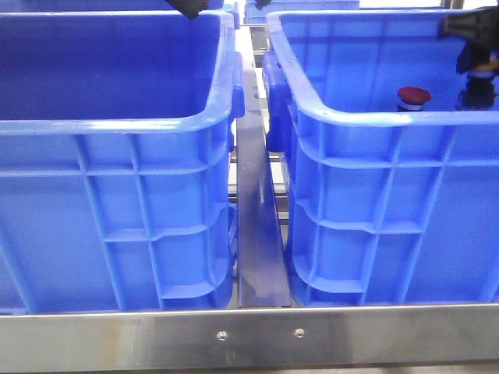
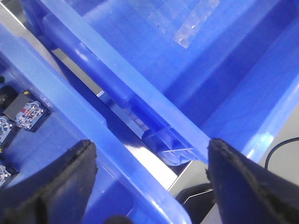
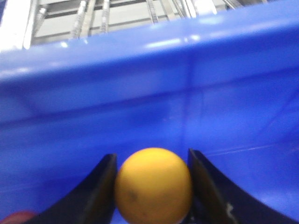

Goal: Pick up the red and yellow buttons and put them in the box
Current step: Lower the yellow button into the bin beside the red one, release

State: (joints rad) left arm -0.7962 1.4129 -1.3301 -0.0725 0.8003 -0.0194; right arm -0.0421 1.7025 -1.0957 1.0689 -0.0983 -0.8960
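Right wrist view: the right gripper (image 3: 152, 184) clamps the yellow button (image 3: 153, 185) by its cap, inside the right-hand box (image 1: 366, 117). Beside it, toward the left arm, sits the red button (image 1: 413, 97); the left gripper (image 2: 152, 182) hangs spread, empty.

Left gripper (image 2: 152, 179) open, black fingers (image 2: 51, 186) wide apart at 7 and 5 o'clock. Blue crate rim (image 2: 126, 79) runs diagonally from 10 to 5 o'clock. Clear tape patch (image 2: 194, 23) at 1 o'clock. Small switch blocks (image 2: 30, 115) at 9 o'clock.
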